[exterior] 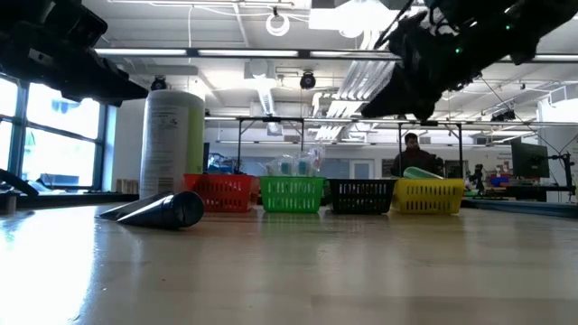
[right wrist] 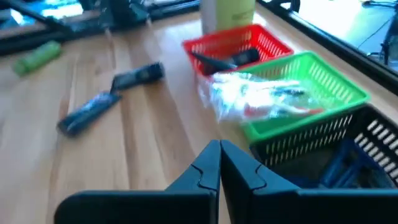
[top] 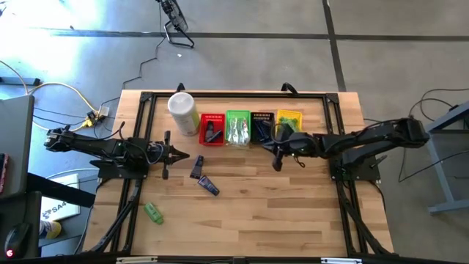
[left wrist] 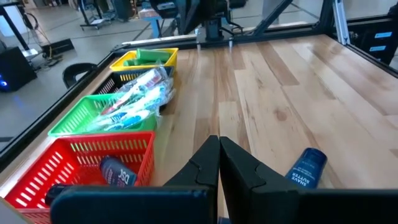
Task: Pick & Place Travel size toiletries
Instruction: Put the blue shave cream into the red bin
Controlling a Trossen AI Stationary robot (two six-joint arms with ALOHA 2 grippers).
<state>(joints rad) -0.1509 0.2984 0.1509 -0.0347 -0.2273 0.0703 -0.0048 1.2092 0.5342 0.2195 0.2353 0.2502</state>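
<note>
Left gripper (left wrist: 219, 163), fingers together and empty, sits just beside two dark tubes (top: 204, 176); tubes lie slanted. Right gripper (top: 278, 163), also closed, farther off.

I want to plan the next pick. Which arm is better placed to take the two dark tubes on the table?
Left. The left gripper, shut and empty, is beside the dark tubes; the right gripper is farther off.
</note>
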